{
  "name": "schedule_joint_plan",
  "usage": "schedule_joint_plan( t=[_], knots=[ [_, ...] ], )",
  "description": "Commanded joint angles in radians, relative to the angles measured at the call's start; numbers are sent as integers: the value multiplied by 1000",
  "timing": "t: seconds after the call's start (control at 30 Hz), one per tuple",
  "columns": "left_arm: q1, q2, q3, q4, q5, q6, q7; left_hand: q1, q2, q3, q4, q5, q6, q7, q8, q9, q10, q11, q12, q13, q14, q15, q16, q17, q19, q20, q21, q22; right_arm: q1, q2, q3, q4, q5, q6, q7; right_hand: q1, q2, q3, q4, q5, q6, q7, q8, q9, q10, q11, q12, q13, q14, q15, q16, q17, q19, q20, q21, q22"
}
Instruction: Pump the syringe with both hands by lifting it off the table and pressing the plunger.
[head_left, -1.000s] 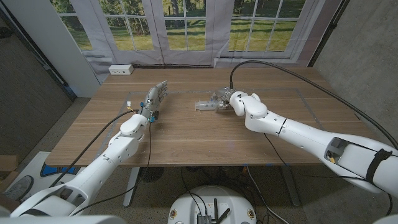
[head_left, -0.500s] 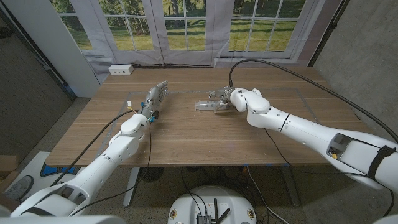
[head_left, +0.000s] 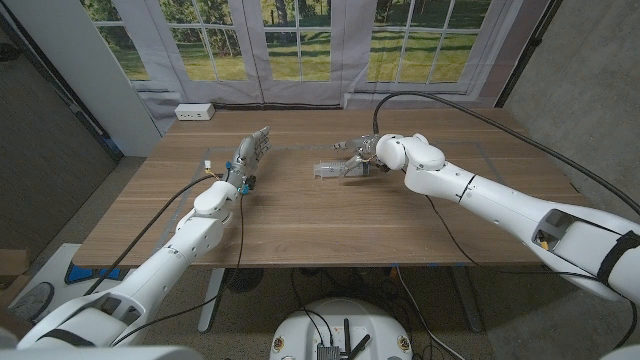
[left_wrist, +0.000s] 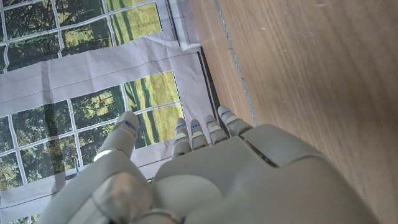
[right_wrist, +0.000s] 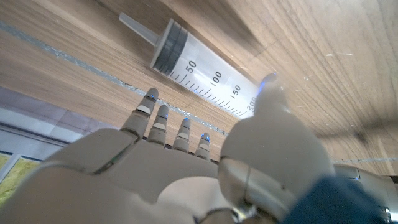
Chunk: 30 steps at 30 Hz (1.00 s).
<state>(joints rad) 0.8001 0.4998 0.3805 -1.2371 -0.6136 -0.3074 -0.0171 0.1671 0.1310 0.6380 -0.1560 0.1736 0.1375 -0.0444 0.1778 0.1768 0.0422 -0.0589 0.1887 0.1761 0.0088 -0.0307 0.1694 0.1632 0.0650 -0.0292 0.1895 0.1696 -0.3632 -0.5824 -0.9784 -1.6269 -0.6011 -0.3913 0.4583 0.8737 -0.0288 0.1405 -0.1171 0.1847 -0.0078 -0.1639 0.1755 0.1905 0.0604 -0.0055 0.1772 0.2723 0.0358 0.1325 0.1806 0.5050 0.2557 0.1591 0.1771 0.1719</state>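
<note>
- At the far middle of the wooden table (head_left: 330, 215), the right hand (head_left: 362, 152) is seen drawing away from the syringe (head_left: 334, 168); its fingers are spread apart and nothing is gripped by them.
- From the right wrist view, the right hand's fingertips (right_wrist: 149, 96) are shown extended and apart, with the thumb raised in front of the syringe barrel; whether the barrel is touched cannot be told.
- On the left side of the table, the left hand (head_left: 252, 152) is held with its fingers stretched out straight, and nothing is held in it.
- The syringe is seen lying on its side on the tabletop, just beside the right hand, well apart from the left hand.
- A clear barrel with printed graduations, a grey piston and a narrow nozzle tip are shown on the syringe in the right wrist view.
- A white power strip (head_left: 194, 112) is placed at the far left corner of the table.
</note>
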Motion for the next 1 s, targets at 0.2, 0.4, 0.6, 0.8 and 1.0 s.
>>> schedule_joint_plan(
  t=[0.2, 0.4, 0.6, 0.8, 1.0],
  knots=[
    [-33, -4, 7, 48, 9, -30, -42, 2, 19, -2, 3, 0, 8, 9, 6, 2, -5, 5, 1, 2, -4, -27, 3, 3, -2, -4, -3, 3, -95, -45, 145, -31, 214, 101, -155, -37, 2, 1, 14, 5, -15, 17, 7, 2, -21, -2, 8, -5, -15, -16, 2, -12, -14, -22, 2, -1],
    [-25, -2, 4, 39, 14, -43, -33, 3, 20, -2, 3, 1, 8, 12, 6, 2, -6, 5, 2, 2, -4, -26, 3, 3, -2, -3, -2, 3, -143, -57, 192, -50, 281, 123, -230, -58, 6, -1, 20, 8, -11, 19, 12, 0, -6, -10, 18, -11, 1, -37, 12, -23, -12, -44, 6, -2],
    [-19, 4, 1, 37, 15, -54, -38, 4, 22, -1, 3, 1, 8, 12, 6, 2, -5, 4, 2, 2, -5, -27, 4, 3, -3, -4, -2, 3, -178, -75, 224, -71, 320, 139, -289, -73, 8, -3, 22, 10, -5, 19, 15, -1, 3, -14, 22, -15, 11, -45, 17, -32, -3, -57, 11, -2],
    [-13, 7, -4, 43, 6, -64, -54, 5, 23, -1, 3, 1, 9, 12, 6, 2, -6, 7, 2, 2, -6, -27, 4, 3, -3, -3, -1, 2, -213, -87, 254, -93, 353, 149, -346, -82, 12, -2, 23, 13, 4, 21, 19, -1, 12, -13, 26, -18, 20, -56, 20, -39, 6, -64, 15, -2],
    [-4, 17, -11, 45, -3, -75, -72, 6, 24, 0, 3, 1, 9, 12, 6, 2, -6, 7, 2, 2, -8, -26, 4, 3, -3, -3, -1, 2, -240, -87, 279, -104, 388, 157, -394, -90, 15, -1, 22, 16, 21, 24, 25, -2, 23, -15, 30, -22, 33, -64, 25, -47, 19, -62, 18, -2]
  ],
)
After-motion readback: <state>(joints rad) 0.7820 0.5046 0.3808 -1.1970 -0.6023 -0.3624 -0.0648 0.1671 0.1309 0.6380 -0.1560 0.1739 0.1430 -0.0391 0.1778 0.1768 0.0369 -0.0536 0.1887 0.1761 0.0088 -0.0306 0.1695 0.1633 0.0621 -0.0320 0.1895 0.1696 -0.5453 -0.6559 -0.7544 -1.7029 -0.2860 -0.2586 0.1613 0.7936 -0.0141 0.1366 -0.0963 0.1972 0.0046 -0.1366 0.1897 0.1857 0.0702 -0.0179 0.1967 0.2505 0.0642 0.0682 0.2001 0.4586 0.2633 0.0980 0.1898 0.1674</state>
